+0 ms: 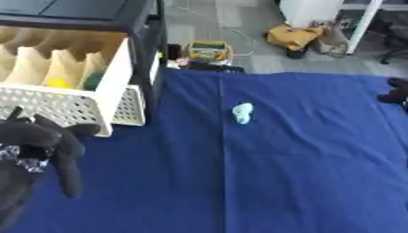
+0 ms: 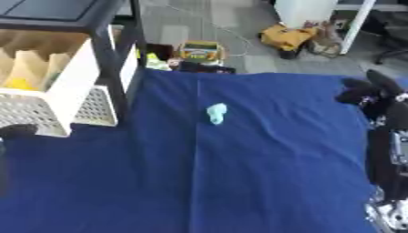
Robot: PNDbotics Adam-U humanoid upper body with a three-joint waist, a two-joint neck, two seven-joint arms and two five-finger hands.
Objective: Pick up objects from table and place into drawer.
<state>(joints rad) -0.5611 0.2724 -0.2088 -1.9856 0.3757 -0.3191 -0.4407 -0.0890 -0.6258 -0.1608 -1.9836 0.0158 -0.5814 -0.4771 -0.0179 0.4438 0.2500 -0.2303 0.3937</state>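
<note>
**Pale Object Sits Alone on Blue Cloth as Open Drawer Stands at Upper Left**

A small pale blue-green object (image 1: 242, 113) lies by itself near the middle of the blue cloth (image 1: 303, 173) that covers the table, just right of a long crease in the fabric and well apart from both robot hands.

At the upper left of the frame, a white drawer (image 1: 84, 107) with a perforated front wall stands pulled out from a dark-framed unit (image 1: 143, 27). Its inside is split by tall cream dividers (image 1: 65, 68) into narrow compartments. A yellow item (image 1: 56, 83) lies at the bottom of one compartment and a dark green item (image 1: 93, 81) in the one just to its right; what either one is cannot be made out.

The left hand (image 1: 40, 141) shows at the lower left of the frame, just below the drawer's front, fingers curled downward and holding nothing. The right hand (image 2: 368, 91) enters at the right edge of the frame, above the cloth's far right side; whether its fingers are open or closed cannot be told.

Beyond the table's far edge, on the grey floor at the top of the frame, stand a colourful box (image 1: 208, 50) and a yellow bag (image 1: 293, 35).
</note>
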